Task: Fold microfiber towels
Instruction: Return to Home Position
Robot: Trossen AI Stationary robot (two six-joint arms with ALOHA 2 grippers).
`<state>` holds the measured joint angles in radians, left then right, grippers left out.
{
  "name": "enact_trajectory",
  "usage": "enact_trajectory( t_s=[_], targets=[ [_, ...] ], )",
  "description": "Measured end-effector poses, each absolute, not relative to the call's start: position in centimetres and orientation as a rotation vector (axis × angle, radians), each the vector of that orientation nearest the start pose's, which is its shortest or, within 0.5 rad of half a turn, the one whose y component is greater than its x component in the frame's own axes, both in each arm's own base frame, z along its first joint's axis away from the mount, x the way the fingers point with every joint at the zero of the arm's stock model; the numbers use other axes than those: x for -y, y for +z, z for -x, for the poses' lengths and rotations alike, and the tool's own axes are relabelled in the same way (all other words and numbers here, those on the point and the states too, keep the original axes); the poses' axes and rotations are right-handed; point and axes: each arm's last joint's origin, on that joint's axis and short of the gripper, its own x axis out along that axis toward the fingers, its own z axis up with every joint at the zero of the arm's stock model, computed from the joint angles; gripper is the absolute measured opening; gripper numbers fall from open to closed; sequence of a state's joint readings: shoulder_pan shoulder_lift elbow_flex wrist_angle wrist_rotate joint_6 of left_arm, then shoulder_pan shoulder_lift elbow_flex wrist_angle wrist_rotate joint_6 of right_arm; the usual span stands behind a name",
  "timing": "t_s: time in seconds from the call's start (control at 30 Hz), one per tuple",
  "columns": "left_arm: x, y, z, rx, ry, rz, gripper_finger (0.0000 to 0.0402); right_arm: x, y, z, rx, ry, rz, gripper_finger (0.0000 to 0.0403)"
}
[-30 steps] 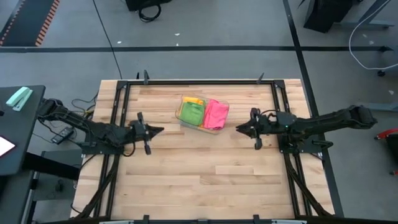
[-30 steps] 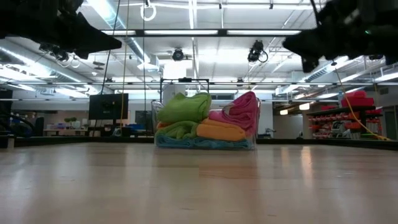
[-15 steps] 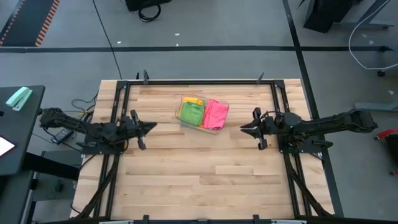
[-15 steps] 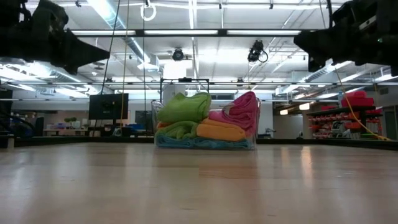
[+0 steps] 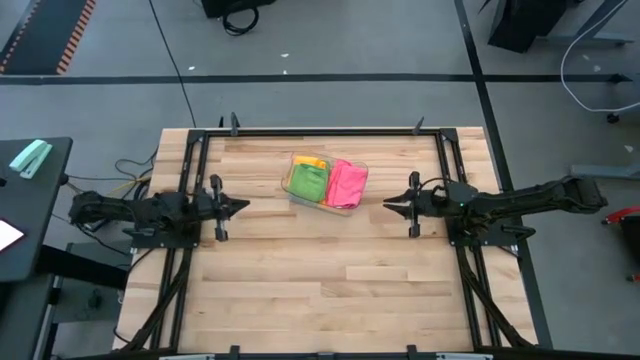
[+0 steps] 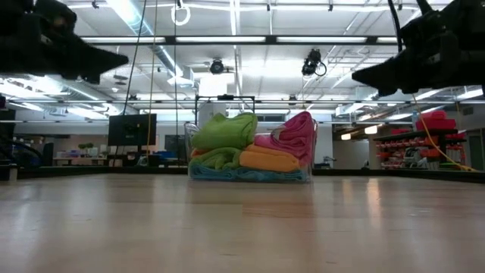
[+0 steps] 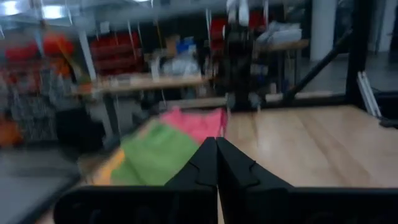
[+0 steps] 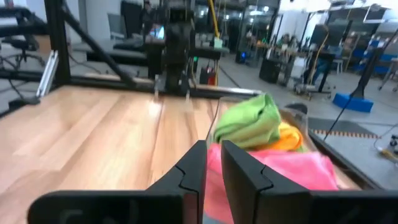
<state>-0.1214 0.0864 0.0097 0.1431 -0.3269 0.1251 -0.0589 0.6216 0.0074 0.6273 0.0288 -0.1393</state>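
At the far centre of the tabletop (image 5: 320,270), the microfiber towels (image 5: 326,183) lie folded inside a clear tray (image 5: 364,170). The green towel (image 5: 306,181) is on the left and the pink towel (image 5: 348,184) on the right. A yellow towel (image 5: 312,161) lies behind the green, and a blue towel (image 6: 250,174) is at the bottom. The left gripper (image 5: 243,206) hangs over the tabletop's left side, well apart from the tray, its fingers clenched together on nothing. The right gripper (image 5: 386,204) hangs opposite it, its fingers a narrow gap apart and empty.
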Motion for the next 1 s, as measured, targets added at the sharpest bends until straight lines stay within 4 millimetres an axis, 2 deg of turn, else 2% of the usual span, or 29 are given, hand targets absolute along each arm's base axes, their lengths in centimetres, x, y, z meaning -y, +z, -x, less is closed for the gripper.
enact_trajectory(
  t_s=[0.17,0.37,0.47,0.73,1.0],
  targets=[
    [0.0,18.5,-9.8,0.172,0.232,-0.142,0.0022,0.9,16.1,-13.7,-0.047,-0.085,0.139,0.0057],
    [0.0,19.0,-9.7,0.251,0.208,0.117,0.0037,0.9,16.1,-13.6,-0.052,-0.084,0.139,0.0057],
    [0.0,19.0,-9.7,0.257,0.199,0.193,0.0035,0.9,16.1,-13.6,-0.052,-0.084,0.139,0.0057],
    [0.0,19.0,-9.7,0.256,0.199,0.191,0.0023,0.9,16.1,-13.6,-0.051,-0.084,0.139,0.0057],
    [0.0,19.0,-9.7,0.256,0.199,0.191,0.0033,0.9,16.1,-13.6,-0.051,-0.085,0.139,0.0057]
  ],
)
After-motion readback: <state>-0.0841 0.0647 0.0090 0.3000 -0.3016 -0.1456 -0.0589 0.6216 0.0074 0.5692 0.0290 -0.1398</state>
